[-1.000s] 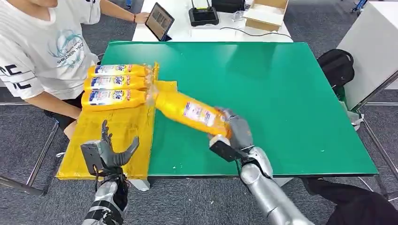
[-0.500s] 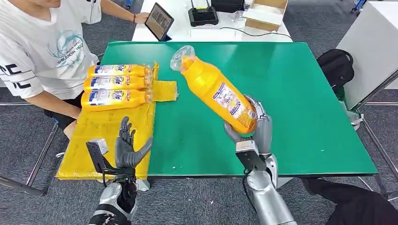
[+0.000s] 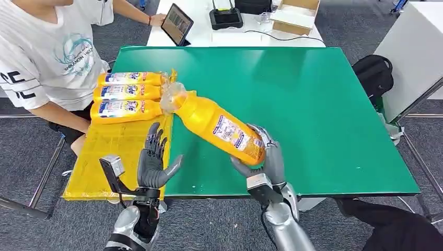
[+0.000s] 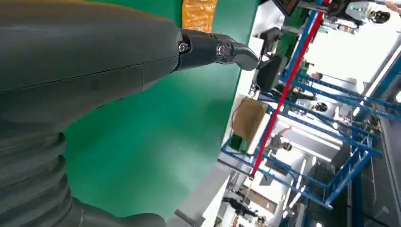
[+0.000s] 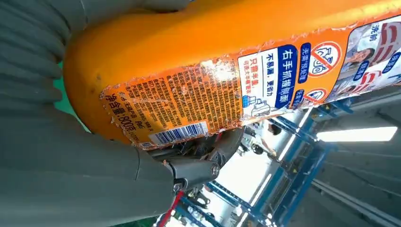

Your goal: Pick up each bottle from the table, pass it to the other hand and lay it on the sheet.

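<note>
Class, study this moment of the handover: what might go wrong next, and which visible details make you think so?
1. The right hand grips the bottle only at its base, so the long tilted body could slip or swing.
2. The left hand is open and apart from it; a mistimed release could drop it onto the green table.

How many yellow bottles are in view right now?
4. Three lie side by side on the yellow sheet: far bottle, middle bottle, near bottle. The held bottle is in the right robot hand.

Right robot hand (image 3: 264, 159) clasped, loaded; left robot hand (image 3: 153, 162) spread, raised.
</note>
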Robot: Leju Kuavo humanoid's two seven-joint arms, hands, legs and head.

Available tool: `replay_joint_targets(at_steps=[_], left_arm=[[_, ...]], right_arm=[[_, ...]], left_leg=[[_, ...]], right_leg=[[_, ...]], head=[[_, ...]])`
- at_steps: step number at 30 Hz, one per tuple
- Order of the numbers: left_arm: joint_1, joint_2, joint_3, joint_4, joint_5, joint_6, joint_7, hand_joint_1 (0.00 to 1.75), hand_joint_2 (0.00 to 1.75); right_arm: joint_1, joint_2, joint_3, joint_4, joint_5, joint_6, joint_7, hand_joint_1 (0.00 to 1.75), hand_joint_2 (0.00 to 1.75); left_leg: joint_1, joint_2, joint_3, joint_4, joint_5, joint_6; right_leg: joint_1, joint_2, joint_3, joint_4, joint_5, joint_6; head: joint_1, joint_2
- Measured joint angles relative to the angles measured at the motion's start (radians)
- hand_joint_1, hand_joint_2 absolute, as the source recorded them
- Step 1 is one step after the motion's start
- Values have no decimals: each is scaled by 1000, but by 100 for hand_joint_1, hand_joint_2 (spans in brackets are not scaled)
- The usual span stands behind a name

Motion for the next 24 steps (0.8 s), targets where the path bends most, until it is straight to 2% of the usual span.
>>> replay_joint_targets(at_steps=[3, 9, 24], left_arm=[[0, 1, -16, -3, 8, -24, 9, 0, 175], [-1, 1, -51, 2, 29, -46, 23, 0, 175], [-3, 3, -81, 10, 32, -66, 29, 0, 175]], right_arm=[[2, 18, 11, 20, -34, 56, 1, 175, 175], [-9, 56, 65, 117, -39, 88, -7, 175, 175], [-71, 81, 135, 308, -25, 120, 32, 175, 175]], left_leg=[[0, 0, 0, 0, 0, 0], [0, 0, 0, 0, 0, 0], [0, 0, 0, 0, 0, 0]], right_leg=[[0, 0, 0, 0, 0, 0], [0, 0, 0, 0, 0, 0], [0, 0, -1, 0, 0, 0]], head=[[0, 0], [0, 0], [0, 0]])
